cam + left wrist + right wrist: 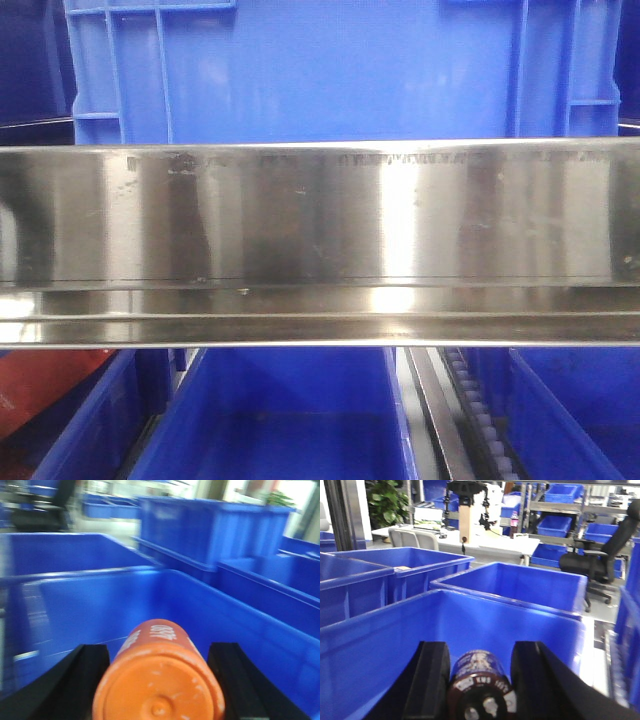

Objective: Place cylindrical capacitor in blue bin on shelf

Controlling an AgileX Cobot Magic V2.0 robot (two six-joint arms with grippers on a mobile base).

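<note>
A white desk loaded with equipment stands at the back, a leafy potted plant to its left and a black office chair to its right. Behind them metal racks carry blue crates. In the blurred left wrist view, bright light glares top right, perhaps from a window.

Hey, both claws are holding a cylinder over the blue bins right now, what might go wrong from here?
The left claw grips the round orange cylinder by its sides, so it might slip out early.
The right claw holds the dark cylinder near several look-alike blue bins, so it may land in the wrong one.
The shelf's steel rail crosses in front of the bins, and an arm might clip it.
</note>
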